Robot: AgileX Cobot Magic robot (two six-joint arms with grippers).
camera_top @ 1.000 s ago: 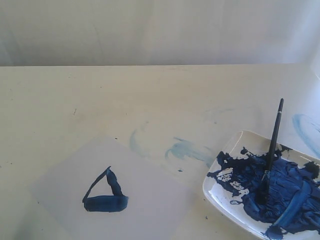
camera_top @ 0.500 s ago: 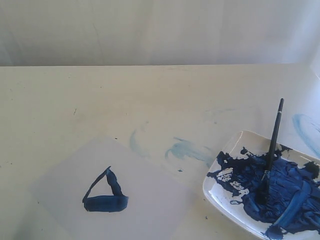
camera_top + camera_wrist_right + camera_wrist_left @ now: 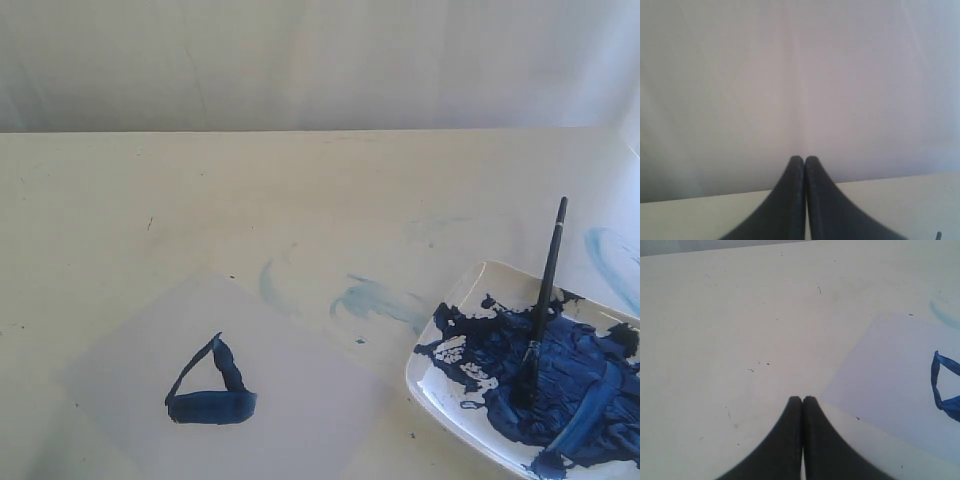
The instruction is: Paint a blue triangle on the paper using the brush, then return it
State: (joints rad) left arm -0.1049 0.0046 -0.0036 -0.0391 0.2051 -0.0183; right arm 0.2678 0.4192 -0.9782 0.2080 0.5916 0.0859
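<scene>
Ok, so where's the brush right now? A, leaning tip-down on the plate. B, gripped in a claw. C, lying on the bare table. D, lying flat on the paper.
A: the brush leans tip-down on the plate, well off the paper.

the paper (image 3: 300, 395) looks matt, the plate (image 3: 432, 392) glossy (perhaps ceramic).

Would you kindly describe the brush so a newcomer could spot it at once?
On the cream table, find the white plate smeared with dark-blue paint at the exterior view's lower right. The brush stands tip-down in that paint: a thin black stick, the only upright thing.
</scene>
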